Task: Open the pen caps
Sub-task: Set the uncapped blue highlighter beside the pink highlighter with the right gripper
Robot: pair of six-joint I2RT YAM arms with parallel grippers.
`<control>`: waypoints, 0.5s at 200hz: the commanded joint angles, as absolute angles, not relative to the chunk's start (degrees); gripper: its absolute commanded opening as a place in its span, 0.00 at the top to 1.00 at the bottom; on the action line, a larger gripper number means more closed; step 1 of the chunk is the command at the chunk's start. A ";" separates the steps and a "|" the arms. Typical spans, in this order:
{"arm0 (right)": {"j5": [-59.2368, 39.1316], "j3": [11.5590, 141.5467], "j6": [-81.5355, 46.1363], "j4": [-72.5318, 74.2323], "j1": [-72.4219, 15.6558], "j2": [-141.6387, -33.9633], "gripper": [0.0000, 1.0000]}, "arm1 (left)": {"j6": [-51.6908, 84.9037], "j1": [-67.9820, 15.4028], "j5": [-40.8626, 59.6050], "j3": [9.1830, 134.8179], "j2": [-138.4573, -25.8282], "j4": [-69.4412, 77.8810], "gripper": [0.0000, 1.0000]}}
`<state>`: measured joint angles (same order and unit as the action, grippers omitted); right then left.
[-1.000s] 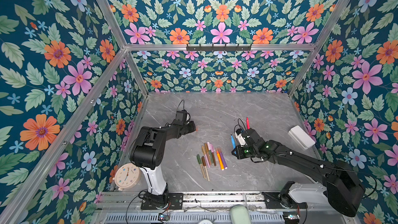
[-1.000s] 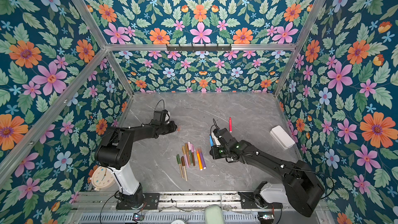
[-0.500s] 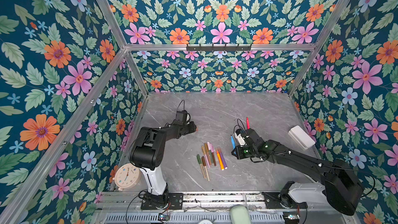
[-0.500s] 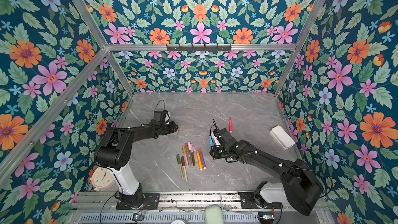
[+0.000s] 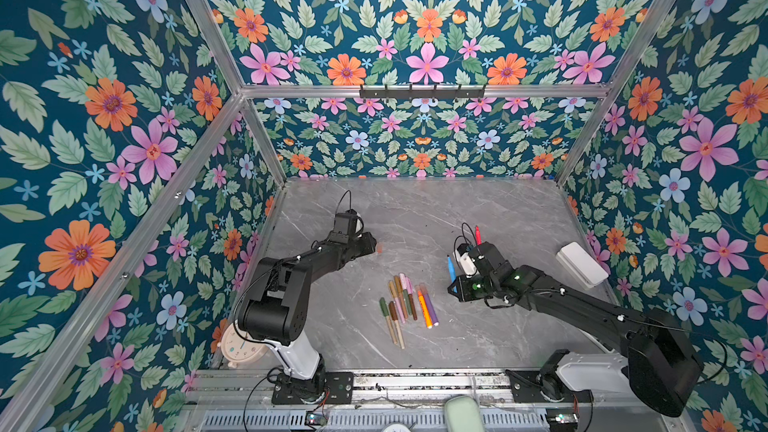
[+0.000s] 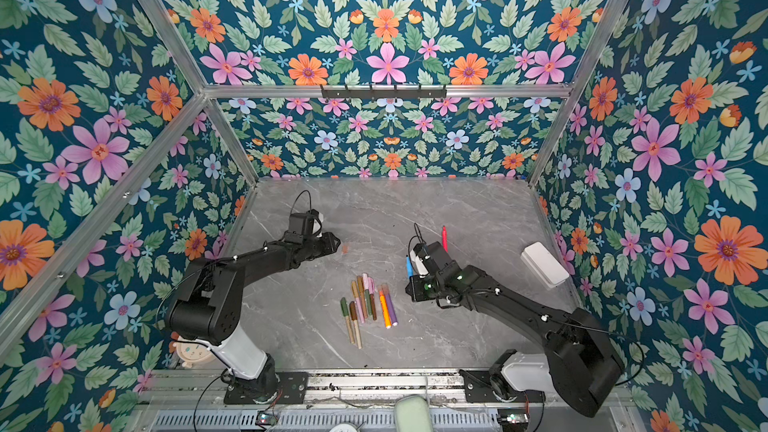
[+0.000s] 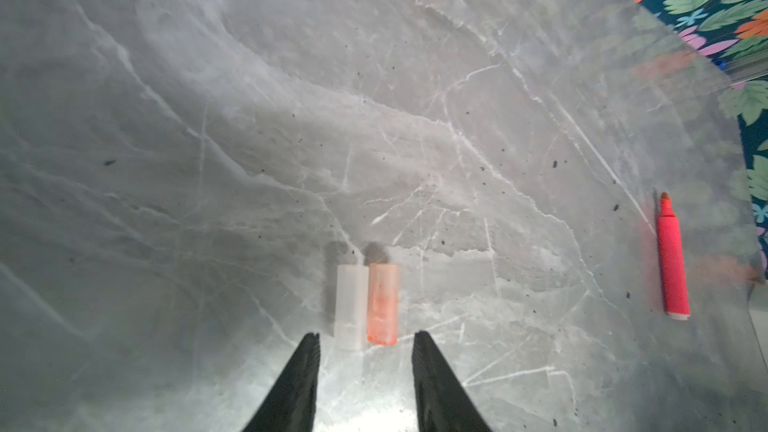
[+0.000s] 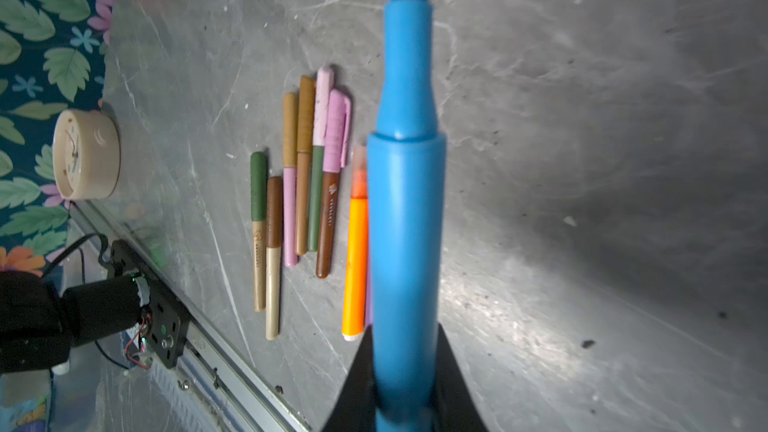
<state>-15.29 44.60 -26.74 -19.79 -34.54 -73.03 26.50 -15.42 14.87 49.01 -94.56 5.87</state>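
Two loose pen caps lie side by side on the grey table, a whitish one (image 7: 351,311) and a pale orange-red one (image 7: 383,309), also faint in a top view (image 5: 379,248). My left gripper (image 7: 365,338) (image 5: 371,243) is open just short of them, holding nothing. My right gripper (image 8: 405,351) (image 5: 456,284) is shut on an uncapped blue pen (image 8: 406,184) (image 5: 450,268), tip pointing away. An uncapped red pen (image 7: 672,268) (image 5: 477,234) lies beyond the right gripper. A row of capped pens (image 5: 405,305) (image 8: 307,184) lies mid-table, among them an orange one (image 5: 424,309).
A white box (image 5: 582,263) sits by the right wall. A small round clock (image 5: 243,344) (image 8: 85,153) stands at the front left corner beside the left arm's base. Floral walls close in three sides; a metal rail (image 5: 395,380) runs along the front edge.
The left gripper's jaws have opened, and the orange-red cap now lies free on the table in front of them. The right arm has begun to move with the blue pen.
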 commanded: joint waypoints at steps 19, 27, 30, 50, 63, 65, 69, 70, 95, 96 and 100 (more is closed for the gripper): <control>-22.41 49.56 -20.66 -26.31 -16.94 -75.52 1.00 | 24.92 -15.42 12.89 42.95 -91.21 17.97 0.60; -25.84 50.27 -21.11 -24.99 -11.08 -77.43 1.00 | 24.50 -15.43 11.93 40.22 -89.78 22.35 0.61; -27.16 50.54 -21.46 -24.23 -9.21 -78.39 1.00 | 24.44 -15.40 11.51 39.05 -89.24 24.16 0.61; -34.05 53.55 -24.98 -20.72 -0.03 -86.81 1.00 | 22.97 -15.47 8.75 33.75 -84.25 30.80 0.62; -32.65 56.77 -24.81 -20.96 0.94 -91.85 1.00 | 22.12 -15.47 7.35 30.87 -81.04 33.44 0.62; -32.09 57.19 -24.57 -21.17 0.96 -92.51 1.00 | 22.03 -15.47 7.26 30.28 -80.55 34.07 0.62; -31.33 58.15 -24.29 -21.39 0.89 -93.84 1.00 | 21.90 -15.46 6.90 29.18 -79.58 35.19 0.62; -31.18 58.39 -24.23 -21.46 0.89 -94.16 1.00 | 21.85 -15.46 6.88 28.92 -79.34 35.44 0.62; -27.14 63.19 -23.23 -22.70 0.86 -101.81 1.00 | 21.76 -15.52 5.47 25.93 -75.23 37.54 0.61; -27.02 63.46 -23.17 -22.73 0.87 -102.01 1.00 | 21.73 -15.54 5.55 25.97 -75.10 37.40 0.61; -26.48 64.12 -22.93 -22.98 0.88 -102.81 1.00 | 21.60 -15.56 5.85 26.17 -74.71 36.78 0.61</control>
<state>-28.67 60.90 -23.99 -21.19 0.75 -98.48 23.00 -15.51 7.81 26.76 -76.93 31.75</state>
